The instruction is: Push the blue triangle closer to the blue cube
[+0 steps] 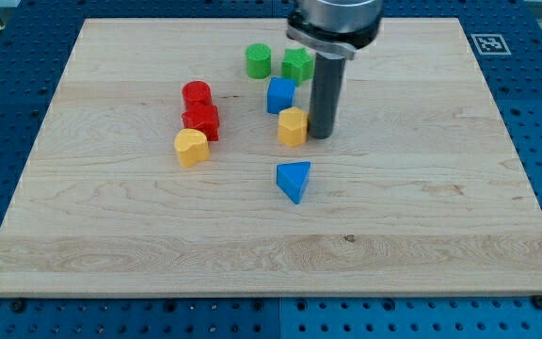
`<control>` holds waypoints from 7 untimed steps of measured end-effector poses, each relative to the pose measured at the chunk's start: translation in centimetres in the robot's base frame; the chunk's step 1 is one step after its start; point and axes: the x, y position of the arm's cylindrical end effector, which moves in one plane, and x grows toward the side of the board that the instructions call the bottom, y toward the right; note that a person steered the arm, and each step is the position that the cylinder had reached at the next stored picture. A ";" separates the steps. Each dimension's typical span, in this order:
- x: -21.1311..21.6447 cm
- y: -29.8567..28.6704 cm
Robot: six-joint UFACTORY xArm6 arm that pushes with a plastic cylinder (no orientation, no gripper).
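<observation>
The blue triangle (294, 180) lies near the board's middle. The blue cube (280, 95) stands above it toward the view's top, with a yellow block (293, 126) between the two. My tip (321, 135) rests on the board just right of the yellow block, right of and below the blue cube, and above and slightly right of the blue triangle. It is apart from the triangle. The rod rises from the tip to the arm's mount at the view's top.
A green cylinder (258, 60) and a green block (297, 65) stand above the blue cube. A red cylinder (196, 95), a red block (201, 121) and a yellow block (192, 147) cluster at the left. The wooden board (440, 235) lies on a blue perforated table.
</observation>
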 end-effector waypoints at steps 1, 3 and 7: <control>0.0 -4.4; 4.6 -7.7; 13.7 -1.3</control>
